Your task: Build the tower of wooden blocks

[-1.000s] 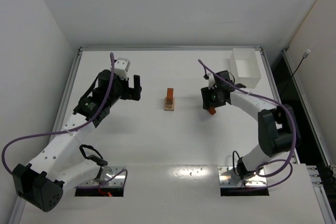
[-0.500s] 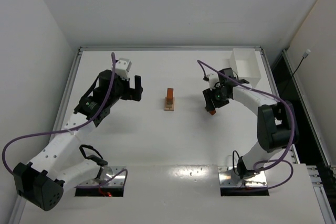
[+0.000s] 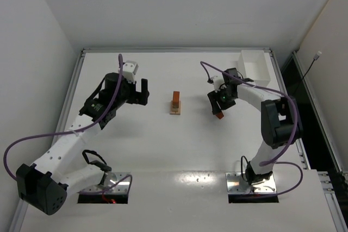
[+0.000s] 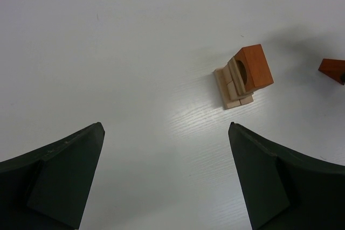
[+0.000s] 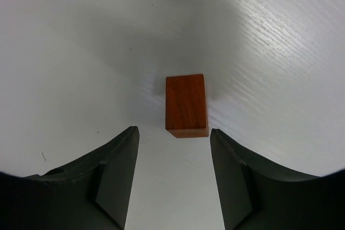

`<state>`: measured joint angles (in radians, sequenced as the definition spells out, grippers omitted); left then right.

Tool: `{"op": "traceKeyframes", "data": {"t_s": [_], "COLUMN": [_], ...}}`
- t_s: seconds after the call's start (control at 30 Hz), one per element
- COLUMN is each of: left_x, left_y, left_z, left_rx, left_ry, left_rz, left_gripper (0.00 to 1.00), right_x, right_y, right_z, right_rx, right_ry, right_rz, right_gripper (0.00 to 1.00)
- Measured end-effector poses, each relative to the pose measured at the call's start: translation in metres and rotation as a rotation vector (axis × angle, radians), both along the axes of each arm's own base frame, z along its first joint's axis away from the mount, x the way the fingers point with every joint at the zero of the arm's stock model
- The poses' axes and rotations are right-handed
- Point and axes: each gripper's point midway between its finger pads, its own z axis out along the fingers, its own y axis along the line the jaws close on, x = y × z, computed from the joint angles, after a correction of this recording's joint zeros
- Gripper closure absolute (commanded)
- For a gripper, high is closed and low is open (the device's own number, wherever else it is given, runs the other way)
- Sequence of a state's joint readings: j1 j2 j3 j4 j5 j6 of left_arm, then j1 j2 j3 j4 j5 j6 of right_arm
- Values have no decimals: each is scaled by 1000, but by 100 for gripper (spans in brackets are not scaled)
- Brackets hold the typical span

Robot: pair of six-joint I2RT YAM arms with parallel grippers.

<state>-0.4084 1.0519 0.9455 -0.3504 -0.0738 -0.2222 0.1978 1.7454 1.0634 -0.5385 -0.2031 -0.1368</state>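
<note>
The wood block tower (image 3: pixel 175 103) stands mid-table: pale tan blocks at the bottom, a reddish-orange block on top. The left wrist view shows the tower (image 4: pixel 245 76) with a round arch opening in its side. A loose reddish-orange block (image 3: pixel 219 116) lies on the table to the right of it. In the right wrist view this block (image 5: pixel 186 106) rests just beyond the fingertips, untouched. My right gripper (image 5: pixel 172 130) hovers open over it, and from above the right gripper (image 3: pixel 216 108) sits right by the block. My left gripper (image 4: pixel 166 126) is wide open and empty, left of the tower (image 3: pixel 142 92).
A white rectangular box (image 3: pixel 254 70) sits at the back right corner. The loose orange block (image 4: pixel 334 70) also shows at the right edge of the left wrist view. A raised metal rim (image 3: pixel 174 50) runs round the table.
The right wrist has shifted slightly back and left above the loose orange block, and its jaws have spread a little. The left gripper has crept slightly toward the back right.
</note>
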Motion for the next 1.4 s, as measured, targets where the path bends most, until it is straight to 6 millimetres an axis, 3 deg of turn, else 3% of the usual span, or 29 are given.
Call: {"op": "traceKeyframes", "data": {"t_s": [0.37,0.57,0.6,0.7,0.93,1.0,1.1,1.3,1.4], "left_x": [3,6,6,9,11,11,8,7,6], "left_y": [-1,-2,-3,-4,-1,1,5,9,12], "left_z": [-4,-5,-5,-7,-8,-8,-7,-5,-7], "left_rx": [6,8,9,11,12,9,6,11,19], "left_ry": [14,19,21,25,27,25,17,8,8], "left_rz": [0,0,0,0,23,40,56,75,88], "left_gripper": [1,1,1,1,1,1,1,1,1], "right_x": [4,4,5,5,2,4,20,60,68], "right_y": [-3,-7,-7,-9,-6,1,20,78,112], "right_z": [-14,-16,-16,-16,-9,5,42,146,188], "right_rx": [-33,-55,-57,-64,-52,-31,29,178,231], "right_ry": [41,41,40,38,81,92,61,-102,-184], "right_rz": [17,19,18,15,-101,-178,-297,-466,-473], "right_gripper": [51,80,89,100,100,100,100,100,100]}}
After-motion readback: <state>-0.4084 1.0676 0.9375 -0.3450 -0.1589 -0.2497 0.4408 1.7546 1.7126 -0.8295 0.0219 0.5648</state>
